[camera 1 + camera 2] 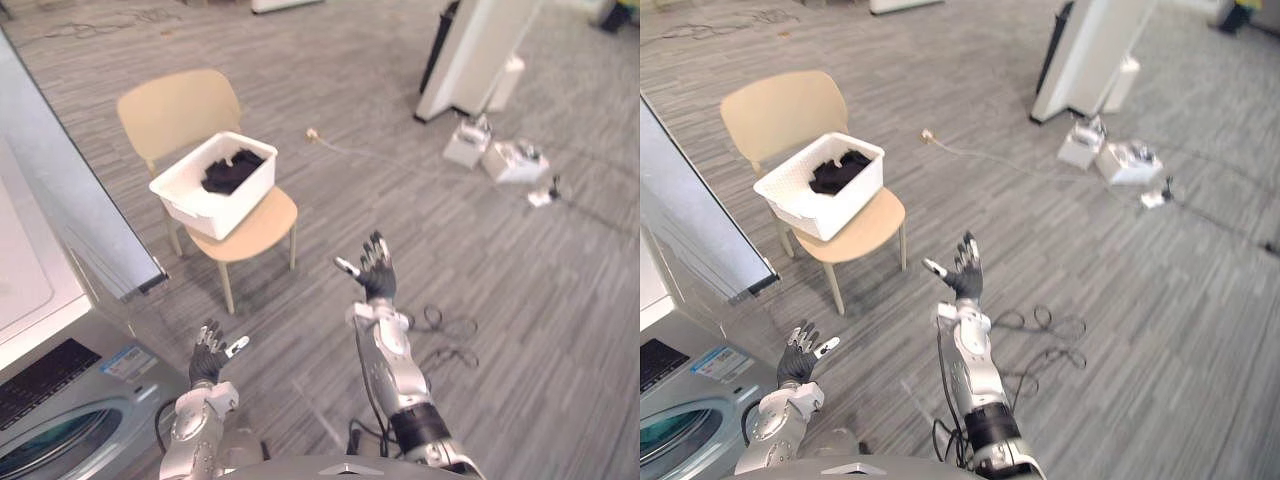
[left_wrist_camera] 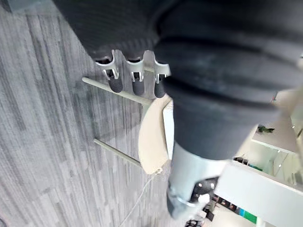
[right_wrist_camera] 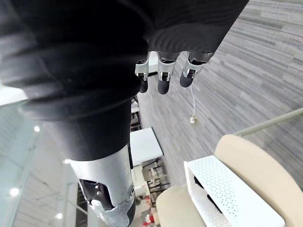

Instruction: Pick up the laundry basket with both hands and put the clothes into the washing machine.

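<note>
A white laundry basket (image 1: 215, 185) holding dark clothes (image 1: 232, 171) rests on the seat of a tan chair (image 1: 183, 112). The washing machine (image 1: 60, 420) stands at the lower left, its round door (image 1: 55, 445) facing me. My left hand (image 1: 208, 361) is raised in front of the machine, fingers spread, nothing in it. My right hand (image 1: 374, 270) is held up over the floor to the right of the chair, open and empty. Both hands are well short of the basket. The right wrist view shows the basket (image 3: 232, 198) and the chair (image 3: 255, 163) past the fingers.
A grey tilted panel (image 1: 70, 190) stands at the left between the machine and the chair. A white cord (image 1: 345, 148) runs across the wooden floor to the right of the chair. White boxes (image 1: 495, 155) and a white stand (image 1: 470, 55) sit at the far right.
</note>
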`<state>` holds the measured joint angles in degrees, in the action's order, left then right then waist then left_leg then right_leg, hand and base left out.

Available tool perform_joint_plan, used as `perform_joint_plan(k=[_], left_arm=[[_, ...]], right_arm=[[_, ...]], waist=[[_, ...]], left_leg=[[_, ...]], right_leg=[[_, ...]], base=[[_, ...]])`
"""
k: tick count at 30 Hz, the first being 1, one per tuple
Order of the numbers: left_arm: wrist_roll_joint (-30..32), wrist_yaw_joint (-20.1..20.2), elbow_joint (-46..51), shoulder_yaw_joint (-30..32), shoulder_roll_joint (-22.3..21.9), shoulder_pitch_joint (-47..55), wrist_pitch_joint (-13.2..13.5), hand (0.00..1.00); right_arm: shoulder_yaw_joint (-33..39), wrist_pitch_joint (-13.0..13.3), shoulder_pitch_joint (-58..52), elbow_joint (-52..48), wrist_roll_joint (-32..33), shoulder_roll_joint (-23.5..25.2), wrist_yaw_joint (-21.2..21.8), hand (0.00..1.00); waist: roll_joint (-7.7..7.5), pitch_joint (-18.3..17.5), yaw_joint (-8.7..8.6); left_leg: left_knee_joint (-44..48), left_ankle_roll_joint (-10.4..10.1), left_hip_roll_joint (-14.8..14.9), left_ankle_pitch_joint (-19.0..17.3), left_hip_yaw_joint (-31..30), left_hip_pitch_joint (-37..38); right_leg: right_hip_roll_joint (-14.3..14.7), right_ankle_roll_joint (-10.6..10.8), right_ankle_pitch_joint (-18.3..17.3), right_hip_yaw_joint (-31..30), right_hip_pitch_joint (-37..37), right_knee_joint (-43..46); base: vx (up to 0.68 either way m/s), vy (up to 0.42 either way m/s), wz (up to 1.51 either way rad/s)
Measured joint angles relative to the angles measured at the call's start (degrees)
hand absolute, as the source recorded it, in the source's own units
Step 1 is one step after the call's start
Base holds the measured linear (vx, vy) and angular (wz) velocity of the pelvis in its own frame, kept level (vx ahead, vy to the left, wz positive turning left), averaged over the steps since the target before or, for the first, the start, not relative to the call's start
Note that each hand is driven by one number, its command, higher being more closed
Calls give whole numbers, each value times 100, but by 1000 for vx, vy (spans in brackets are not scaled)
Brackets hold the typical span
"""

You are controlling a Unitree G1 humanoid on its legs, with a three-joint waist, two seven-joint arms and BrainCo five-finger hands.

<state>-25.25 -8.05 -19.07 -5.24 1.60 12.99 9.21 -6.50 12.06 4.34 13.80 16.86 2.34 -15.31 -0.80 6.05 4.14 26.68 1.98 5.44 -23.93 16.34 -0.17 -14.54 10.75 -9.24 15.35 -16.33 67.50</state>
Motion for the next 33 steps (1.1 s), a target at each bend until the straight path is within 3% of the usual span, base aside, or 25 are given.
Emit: perform_joint_plan(k=[2, 4, 6, 8, 9, 10, 11, 12, 14, 16, 17, 18, 20, 21, 22, 23, 24, 25, 26, 27, 29, 30, 31, 32, 33], left_arm=[[188, -2, 41, -130, 21, -25, 11, 0], [198, 11, 27, -336, 13, -68, 9, 0], [315, 48, -67, -495, -26, -194, -1, 0], [433, 83, -207, -485, -36, -365, 1, 0], [507, 84, -254, -461, 41, -379, 3, 0], [541, 78, -352, -450, -7, -373, -4, 0], [573, 79, -470, -463, -87, -413, -9, 0], [656, 83, -583, -475, -255, -353, -19, 0], [761, 97, -707, -444, -271, -280, -15, 0], [758, 93, -744, -217, -271, -201, -15, 0], [740, 95, -767, 6, -263, -137, -23, 0], [724, 107, -811, 108, -266, -52, -26, 0], [621, 139, -899, 242, -290, 151, -63, 0], [612, 156, -896, 248, -293, 201, -64, 0], [531, 211, -864, 306, -289, 275, -63, 0], [490, 219, -860, 350, -281, 268, -63, 0], [466, 223, -860, 341, -288, 230, -63, 0], [449, 234, -858, 330, -325, 127, -62, 0], [451, 234, -858, 330, -345, 84, -62, 0], [452, 236, -854, 323, -368, 44, -53, 0], [452, 234, -852, 321, -367, 45, -50, 0], [452, 233, -849, 314, -368, 45, -51, 0], [452, 232, -844, 287, -368, 60, -50, 0], [452, 228, -901, 282, -339, 90, -77, 0], [451, 220, -888, 284, -281, 101, -86, 0]], right_arm=[[140, -1, -145, -276, -158, -44, 9, 0], [228, -8, -207, -420, -161, -137, 33, 0], [299, -71, -212, -418, -202, -311, 35, 0], [380, -119, -306, -429, -368, -360, 41, 0], [408, -186, -600, -598, -391, -340, 42, 0], [450, -215, -673, -623, -467, -344, 49, 0], [494, -262, -710, -620, -580, -394, 69, 0], [769, -364, -754, -621, -625, -467, 120, 0], [854, -383, -783, -617, -623, -521, 122, 0], [796, -389, -687, -585, -619, -522, 183, 0], [658, -404, -578, -575, -618, -525, 246, 0], [593, -406, -538, -572, -616, -527, 267, 0], [486, -402, -222, -441, -611, -643, 267, 0], [478, -396, -92, -330, -610, -692, 265, 0], [465, -401, 93, -184, -720, -764, 227, 0], [469, -416, 242, -146, -837, -800, 202, 0], [472, -423, 319, -148, -879, -843, 178, 0], [477, -454, 476, -135, -1030, -971, 128, 0], [484, -491, 538, -132, -1131, -1034, 107, 0], [501, -518, 637, -88, -1358, -1139, 84, 0], [530, -630, 941, 213, -1714, -1271, 0, 0], [554, -650, 1043, 314, -1792, -1319, -20, 0], [563, -763, 1184, 356, -1965, -1372, -29, 0], [541, -814, 1310, 397, -1976, -1279, -31, 0], [515, -854, 1311, 404, -2032, -1215, -25, 0]], waist=[[45, -16, -122], [142, -14, -219], [338, 74, -251], [351, 86, -248], [178, 38, -278], [305, 52, -265], [393, 60, -256], [534, 32, -244], [652, -42, -274], [673, -55, -257], [724, -36, -197], [722, -29, -131], [683, 16, 55], [684, 27, 68], [615, 54, 150], [581, 55, 175], [560, 69, 151], [571, 116, 114], [570, 132, 104], [576, 136, 108], [597, 138, 147], [605, 133, 186], [643, 107, 293], [558, 82, 375], [407, 45, 344]], left_leg=[[-427, -137, 11, 74, -367, 316], [-642, -267, 107, 146, -679, 470], [-786, -381, 391, 199, -934, 673], [-775, -533, 645, 273, -1134, 772], [-807, -890, 821, 201, -1382, 976], [-832, -944, 980, 178, -1497, 1093], [-833, -982, 1120, 249, -1581, 1121], [-839, -1106, 1142, 688, -1801, 1099], [-724, -1243, 1357, 1115, -2019, 1098], [276, -1005, 1640, 1665, -2302, 586], [1228, -567, 1888, 2501, -2377, -27], [1653, -397, 1988, 2798, -2361, -232], [3024, 43, 2022, 2679, -1681, -1028], [3049, 216, 2022, 2727, -1328, -1158], [3035, 716, 2110, 2958, -833, -1198], [3028, 604, 2209, 2945, -599, -1247], [3069, 480, 2207, 2555, -487, -1372], [3004, 212, 2074, 1875, -175, -1636], [2852, 120, 1947, 1650, -12, -1734], [2321, -2, 1671, 1384, 386, -1882], [1085, -233, 1150, 1291, 1029, -1956], [694, -265, 1016, 1327, 1199, -1951], [-46, -253, 825, 1595, 1447, -1914], [-266, 357, 683, 1942, 1451, -1880], [-254, 337, 547, 1861, 1435, -1894]], right_leg=[[-162, -606, -403, 516, -311, -452], [-124, -754, -565, 557, -567, -1576], [88, -731, -322, 337, -684, -3160], [226, -527, 633, -238, -690, -4988], [163, -391, 1343, -814, -443, -6036], [264, -291, 1839, -813, -421, -5780], [323, -213, 1902, -787, -488, -5420], [376, -316, 1105, -773, -799, -4352], [407, -428, 575, -509, -821, -3747], [664, -687, 170, -213, -676, -3567], [922, -844, 125, -40, -405, -3812], [1031, -930, 129, 22, -241, -3970], [1178, -1191, 138, 208, 436, -4409], [1180, -1205, 129, 270, 601, -4488], [1185, -1197, 125, 353, 854, -4605], [1104, -1221, 45, 526, 1077, -4800], [1031, -1194, 6, 628, 1151, -4900], [924, -1139, -12, 787, 1314, -5126], [859, -1119, -23, 863, 1389, -5222], [748, -1054, -62, 989, 1545, -5400], [625, -883, -145, 1285, 1878, -5624], [602, -812, -155, 1365, 1960, -5667], [611, -550, -187, 1441, 2059, -5676], [581, -321, -359, 1344, 2115, -5543], [480, -285, -370, 1333, 2118, -5536]], base=[[420, -164, 70], [400, -244, 84], [514, -381, 85], [477, -445, 102], [503, -510, 112], [481, -510, 106], [374, -450, 54], [352, -434, 54], [379, -434, 48], [346, -421, 22], [289, -371, 0], [286, -291, -15], [329, -241, 2], [305, -178, 34], [387, -149, 65], [262, -84, 84], [294, -78, 126], [182, -8, 117], [255, 23, 142], [253, 90, 130], [246, 124, 104], [317, 177, 42], [414, 227, 17], [360, 171, 19], [410, 133, 28]])
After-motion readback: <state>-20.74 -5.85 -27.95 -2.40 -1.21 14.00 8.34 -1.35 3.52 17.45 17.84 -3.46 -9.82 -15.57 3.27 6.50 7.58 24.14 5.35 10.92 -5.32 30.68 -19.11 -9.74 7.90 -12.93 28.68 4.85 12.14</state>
